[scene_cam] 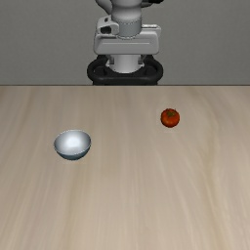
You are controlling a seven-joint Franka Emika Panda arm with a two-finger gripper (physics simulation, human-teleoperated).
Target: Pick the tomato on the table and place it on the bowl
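Tomato: red and round, with a small dark stalk patch on top. It rests on the table, on the exterior view's right, apart from everything else.

Bowl: pale and silvery-white, standing upright with its mouth upward. It is on the table, on the exterior view's left, a little lower in the exterior view than the tomato.

Tomato to bowl: well apart and not touching, with a stretch of bare wood between them.

Table: a light wood-grain top running the full width of the view, with its far edge just below the robot's base.

Robot arm: white segments stacked upright at the top centre, cut off by the upper edge of the view.

Base: a dark round foot behind the table's far edge, about midway across.

Gripper: I cannot tell whether it is spread or pressed together — nothing here settles it.

Backdrop: a plain grey wall behind the robot.

Task state: the tomato lies on the table, not on the bowl.
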